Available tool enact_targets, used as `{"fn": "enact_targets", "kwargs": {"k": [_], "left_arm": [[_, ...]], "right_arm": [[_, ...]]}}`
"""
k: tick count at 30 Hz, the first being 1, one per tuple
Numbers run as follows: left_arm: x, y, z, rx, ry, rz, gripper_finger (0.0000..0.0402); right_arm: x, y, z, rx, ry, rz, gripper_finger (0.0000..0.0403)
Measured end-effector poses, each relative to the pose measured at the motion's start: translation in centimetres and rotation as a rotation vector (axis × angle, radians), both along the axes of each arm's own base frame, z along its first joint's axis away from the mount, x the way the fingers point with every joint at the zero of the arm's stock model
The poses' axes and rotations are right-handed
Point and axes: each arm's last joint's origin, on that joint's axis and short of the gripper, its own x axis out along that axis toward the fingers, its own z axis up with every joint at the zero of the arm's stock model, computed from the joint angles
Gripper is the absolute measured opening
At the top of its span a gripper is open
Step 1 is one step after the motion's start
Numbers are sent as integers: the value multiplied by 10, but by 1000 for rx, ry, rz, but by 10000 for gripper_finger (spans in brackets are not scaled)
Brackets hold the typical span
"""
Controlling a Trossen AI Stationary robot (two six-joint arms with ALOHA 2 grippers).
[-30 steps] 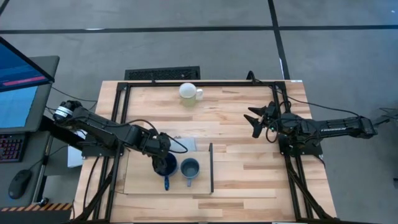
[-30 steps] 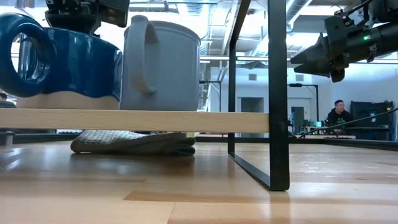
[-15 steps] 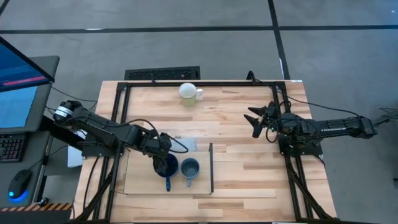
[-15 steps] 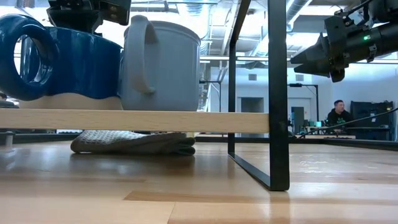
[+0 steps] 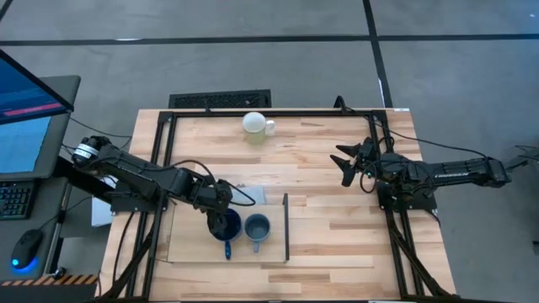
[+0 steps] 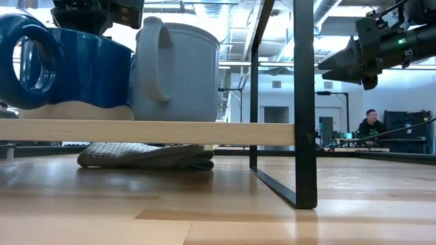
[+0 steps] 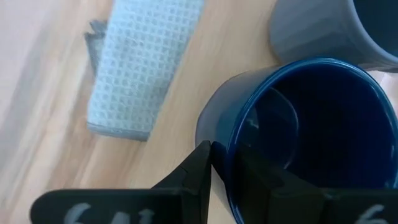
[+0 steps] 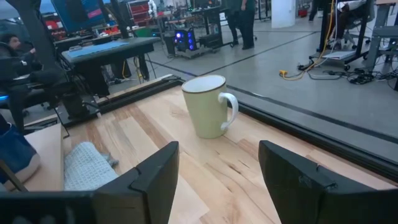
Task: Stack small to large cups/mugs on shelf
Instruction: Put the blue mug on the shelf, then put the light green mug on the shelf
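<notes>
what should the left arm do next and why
Probably open a bit wider and lift clear: the left end effector straddles the rim of the navy mug, which already stands on the shelf beside the grey-blue mug. The cream mug remains on the table.

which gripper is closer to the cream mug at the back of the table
Right. The right gripper hovers open off to one side of the cream mug, facing it. The left gripper is farther away at the shelf, its fingers straddling the navy mug's rim.
</notes>
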Motion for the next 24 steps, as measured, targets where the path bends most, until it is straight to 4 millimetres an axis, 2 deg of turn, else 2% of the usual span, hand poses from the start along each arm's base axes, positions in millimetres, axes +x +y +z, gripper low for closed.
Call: {"fn": "enact_targets", "kwargs": {"k": [5, 15, 20, 24], "left_arm": [[1, 3, 0, -51, 15, -2, 68], [4, 11, 0, -40, 5, 19, 146], [6, 10, 2, -76, -6, -9, 159], [9, 9, 16, -90, -42, -50, 160]], "right_arm": [[0, 0, 0, 0, 0, 0, 244], [0, 0, 0, -7, 4, 1, 244], [0, 0, 0, -7, 4, 1, 244], [0, 0, 0, -7, 5, 2, 244]]}}
